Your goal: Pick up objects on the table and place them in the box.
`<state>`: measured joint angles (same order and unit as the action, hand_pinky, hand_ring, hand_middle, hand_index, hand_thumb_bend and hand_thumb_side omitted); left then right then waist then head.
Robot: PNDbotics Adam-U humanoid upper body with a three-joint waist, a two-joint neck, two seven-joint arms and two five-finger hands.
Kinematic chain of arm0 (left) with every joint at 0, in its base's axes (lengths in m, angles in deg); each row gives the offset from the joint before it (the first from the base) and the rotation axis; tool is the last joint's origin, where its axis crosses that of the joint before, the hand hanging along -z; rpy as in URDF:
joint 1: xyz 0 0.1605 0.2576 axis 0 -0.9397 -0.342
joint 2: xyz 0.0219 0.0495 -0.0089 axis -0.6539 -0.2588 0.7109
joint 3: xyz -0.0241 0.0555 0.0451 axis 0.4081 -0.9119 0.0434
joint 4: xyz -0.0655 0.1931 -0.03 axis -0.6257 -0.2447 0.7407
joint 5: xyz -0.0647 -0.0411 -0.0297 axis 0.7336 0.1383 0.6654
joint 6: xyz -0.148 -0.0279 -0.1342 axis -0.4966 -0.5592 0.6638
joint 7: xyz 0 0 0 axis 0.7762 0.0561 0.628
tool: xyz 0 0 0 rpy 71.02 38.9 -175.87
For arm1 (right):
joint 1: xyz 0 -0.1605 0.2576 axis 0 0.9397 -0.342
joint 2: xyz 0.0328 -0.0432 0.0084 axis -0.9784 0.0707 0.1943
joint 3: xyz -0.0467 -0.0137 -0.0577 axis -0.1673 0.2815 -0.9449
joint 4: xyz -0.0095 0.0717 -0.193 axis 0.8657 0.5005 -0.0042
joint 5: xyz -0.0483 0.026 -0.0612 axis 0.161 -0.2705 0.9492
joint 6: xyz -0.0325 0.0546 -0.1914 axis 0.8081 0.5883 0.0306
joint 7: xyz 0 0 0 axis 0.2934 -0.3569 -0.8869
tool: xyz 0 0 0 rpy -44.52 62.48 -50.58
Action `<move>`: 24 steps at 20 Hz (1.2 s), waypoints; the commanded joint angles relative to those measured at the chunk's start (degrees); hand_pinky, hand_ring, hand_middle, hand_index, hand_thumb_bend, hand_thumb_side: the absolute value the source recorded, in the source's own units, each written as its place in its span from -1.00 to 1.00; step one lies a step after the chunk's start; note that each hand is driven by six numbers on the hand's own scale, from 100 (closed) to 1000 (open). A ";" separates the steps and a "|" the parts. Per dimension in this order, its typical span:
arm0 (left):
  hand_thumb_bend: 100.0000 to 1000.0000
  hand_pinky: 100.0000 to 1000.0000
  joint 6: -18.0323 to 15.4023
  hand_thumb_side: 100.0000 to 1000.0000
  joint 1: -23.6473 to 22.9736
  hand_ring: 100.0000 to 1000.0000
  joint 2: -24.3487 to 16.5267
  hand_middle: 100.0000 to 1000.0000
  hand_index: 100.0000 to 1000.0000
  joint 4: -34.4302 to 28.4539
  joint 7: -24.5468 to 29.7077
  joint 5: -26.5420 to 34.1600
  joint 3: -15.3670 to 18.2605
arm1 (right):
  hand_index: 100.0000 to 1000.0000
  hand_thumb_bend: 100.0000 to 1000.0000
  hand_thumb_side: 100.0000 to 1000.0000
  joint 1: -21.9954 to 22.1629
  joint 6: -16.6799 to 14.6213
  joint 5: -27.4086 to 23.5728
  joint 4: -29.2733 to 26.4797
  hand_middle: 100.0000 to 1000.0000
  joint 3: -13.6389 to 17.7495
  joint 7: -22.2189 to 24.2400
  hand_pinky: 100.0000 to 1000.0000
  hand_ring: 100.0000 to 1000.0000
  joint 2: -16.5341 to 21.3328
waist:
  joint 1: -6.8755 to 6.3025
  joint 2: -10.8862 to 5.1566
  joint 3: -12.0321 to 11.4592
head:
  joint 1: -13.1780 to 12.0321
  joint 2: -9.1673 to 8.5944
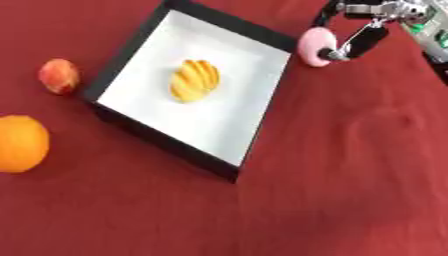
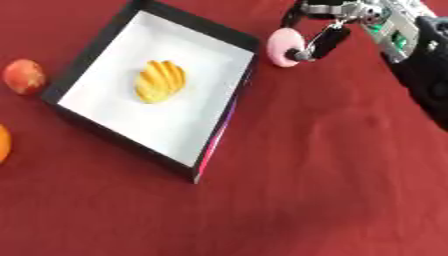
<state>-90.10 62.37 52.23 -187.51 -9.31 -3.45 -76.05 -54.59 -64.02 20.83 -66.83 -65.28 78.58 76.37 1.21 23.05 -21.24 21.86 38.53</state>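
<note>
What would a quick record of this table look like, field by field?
Surface: red cloth
Box: black walls, white floor, open
In the box: yellow ridged item
Left of the box: peach, orange
Right hand: fingers curled on a pink object by the box's far right edge
Left hand: not in view

A black-walled square box with a white floor (image 2: 92, 125) sits askew on the red tablecloth (image 2: 332, 190), a ridged yellow pastry-like piece (image 2: 159, 81) lying near its middle. Just off the box's far right corner, the right hand (image 2: 328, 40) pinches a pale pink rounded object (image 2: 282, 47). At the cloth's left edge lie a reddish peach (image 2: 24, 76) and — mostly cut off — an orange (image 2: 3, 144).
</note>
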 commanded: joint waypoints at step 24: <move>-0.90 0.73 -0.40 0.51 -0.72 0.60 -2.11 0.56 0.56 -0.54 0.50 -0.14 0.85 | 0.12 -0.88 -1.00 -2.81 3.23 -14.01 -20.58 -0.16 1.61 -2.26 0.56 0.21 7.93 | 0.57 -3.67 1.31 | 0.66 1.70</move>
<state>-90.39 61.62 52.12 -187.50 -8.87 -3.45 -75.99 -56.42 -61.17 7.68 -84.39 -64.88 77.21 81.21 1.25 21.91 -19.94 22.33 40.04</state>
